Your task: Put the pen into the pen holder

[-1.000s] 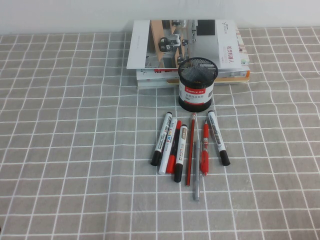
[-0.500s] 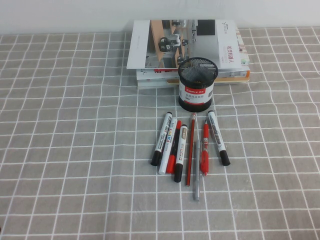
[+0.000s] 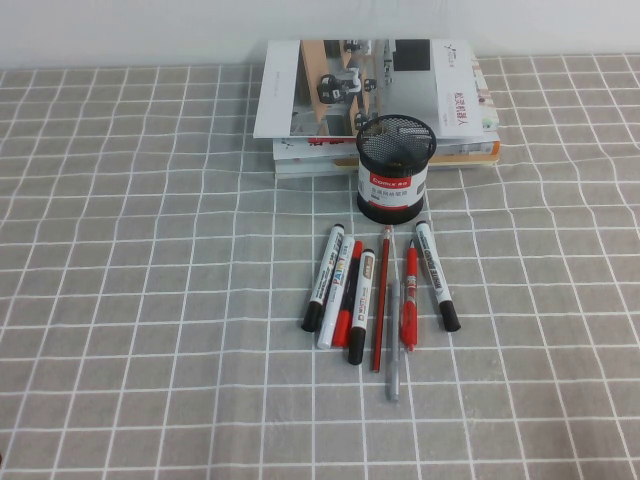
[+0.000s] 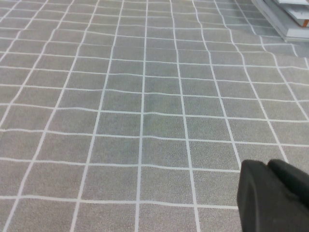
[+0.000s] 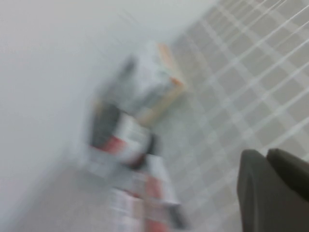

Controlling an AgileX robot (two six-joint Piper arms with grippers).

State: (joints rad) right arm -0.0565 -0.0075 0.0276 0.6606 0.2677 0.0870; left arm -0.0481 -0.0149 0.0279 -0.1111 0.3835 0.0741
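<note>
The pen (image 3: 436, 272), a thick white marker with a black cap and dark lettering, lies on the cloth at the right end of a row of pens. The pen holder (image 3: 395, 168), a black mesh cup with a white and red label, stands upright just behind the row. It shows as a blur in the right wrist view (image 5: 113, 130). Neither arm appears in the high view. My left gripper (image 4: 268, 165) hovers over bare cloth with its fingers together and empty. My right gripper (image 5: 266, 154) also has its fingers together and empty, well away from the holder.
Two more black-capped white markers (image 3: 322, 280) (image 3: 361, 295), a white marker with a white cap (image 3: 345, 300), a red pencil (image 3: 381, 300), a grey pen (image 3: 393, 345) and a red pen (image 3: 409, 300) lie in the row. A stack of books (image 3: 375, 95) sits behind the holder against the wall.
</note>
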